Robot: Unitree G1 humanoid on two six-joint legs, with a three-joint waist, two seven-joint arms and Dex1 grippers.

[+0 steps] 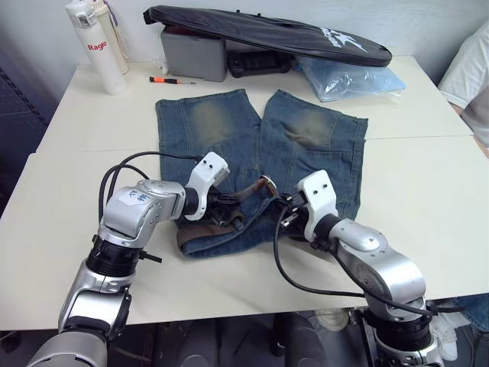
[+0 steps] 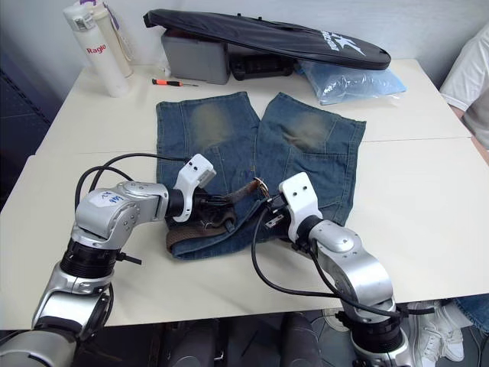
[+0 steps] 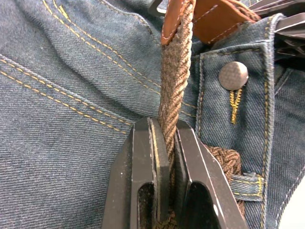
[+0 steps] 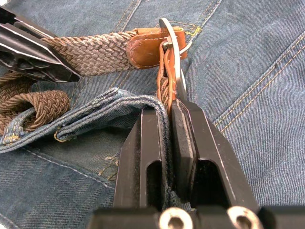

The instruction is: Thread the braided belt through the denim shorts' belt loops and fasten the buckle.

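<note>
Head views: we see the denim shorts [image 1: 260, 164] flat on the desk [image 1: 428, 206], legs pointing away from the robot, waistband nearest it. The braided belt [image 2: 200, 229] runs along the waistband, partly threaded, with a loose stretch rising toward the fly. The left hand [image 1: 223, 200] sits over the waistband's left part and the right hand [image 1: 284, 218] just right of the fly, the two close together. At the far edge of the desk we note a long black bag [image 1: 267, 32] lying on a grey case [image 1: 193, 53], a white bottle [image 1: 97, 47], a small screwdriver [image 1: 170, 79] and a clear plastic bag [image 1: 348, 78]. A person's white sleeve [image 1: 470, 73] shows at the right edge.

Left wrist view: the left hand's fingers [image 3: 190, 162] are closed narrow on the woven belt strap, which runs up to a brown leather end. A metal waist button [image 3: 233, 75] lies just beside the strap, and a belt loop [image 3: 248, 186] carries another stretch of belt.

Right wrist view: the right hand's fingers [image 4: 190, 143] pinch the leather end at the buckle [image 4: 174, 57], the silver frame standing on edge just beyond the fingertips. Folded waistband denim lies beside it, belt braid inside.
</note>
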